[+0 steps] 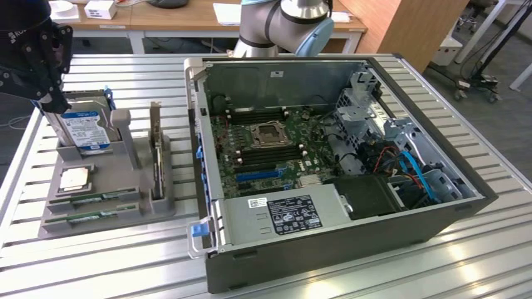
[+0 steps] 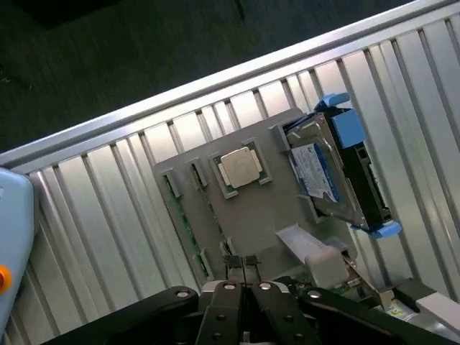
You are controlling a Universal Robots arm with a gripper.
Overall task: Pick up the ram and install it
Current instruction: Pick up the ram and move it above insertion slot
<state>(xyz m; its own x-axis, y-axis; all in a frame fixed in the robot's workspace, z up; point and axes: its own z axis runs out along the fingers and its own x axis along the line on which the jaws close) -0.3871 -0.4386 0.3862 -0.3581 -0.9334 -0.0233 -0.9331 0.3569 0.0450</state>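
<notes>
Two green ram sticks lie edge-up in the front slots of a grey holder tray at the exterior view's left. In the wrist view one ram stick shows as a thin green strip along the tray's edge. My gripper hangs high above the tray's ram and CPU part. Its fingertips press together with nothing between them, so the gripper is shut. The open computer case shows the motherboard with dark memory slots beside the CPU socket.
The tray also holds a blue-labelled hard drive, a CPU chip and an upright expansion card. The slatted metal table ends close to the tray's left. A desk and the arm's base stand behind the case.
</notes>
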